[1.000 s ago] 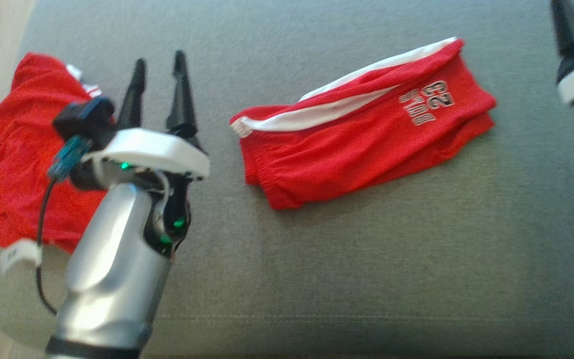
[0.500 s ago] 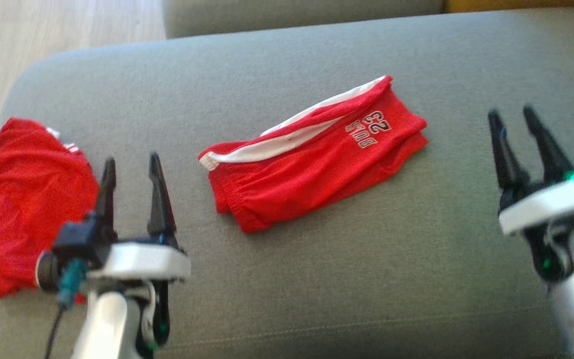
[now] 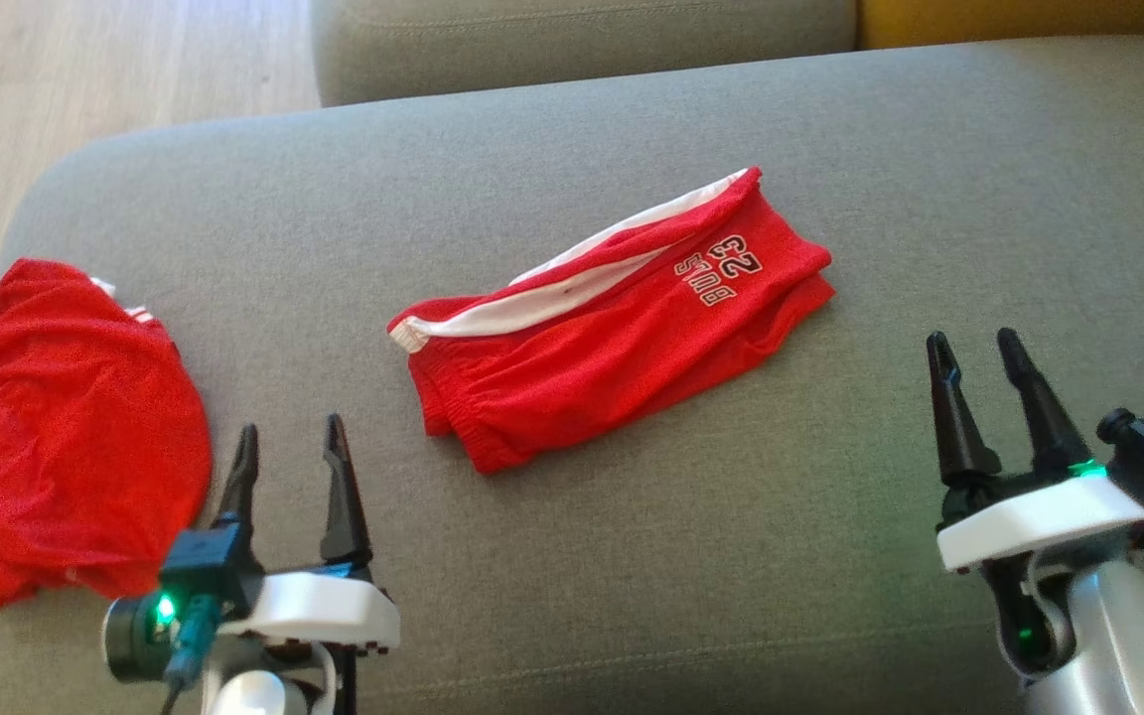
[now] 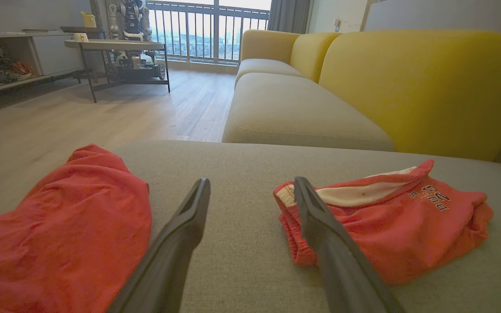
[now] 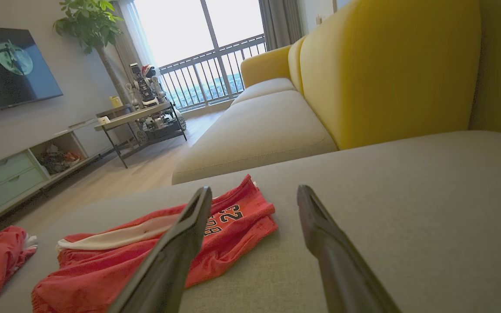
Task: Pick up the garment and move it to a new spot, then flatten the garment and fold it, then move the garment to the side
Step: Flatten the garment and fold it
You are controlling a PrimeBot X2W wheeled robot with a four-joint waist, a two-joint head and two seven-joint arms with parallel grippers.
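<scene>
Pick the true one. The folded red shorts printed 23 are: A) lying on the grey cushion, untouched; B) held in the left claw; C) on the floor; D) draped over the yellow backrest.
A: the shorts lie on the grey cushion, clear of the open left claw and right claw.

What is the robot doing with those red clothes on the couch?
The robot's job is folding clothes on a grey fabric couch cushion. A pair of red shorts with a white stripe and the number 23 lies folded in the middle. A rumpled red garment lies at the cushion's left end. The left gripper and right gripper hover open, holding nothing.
</scene>
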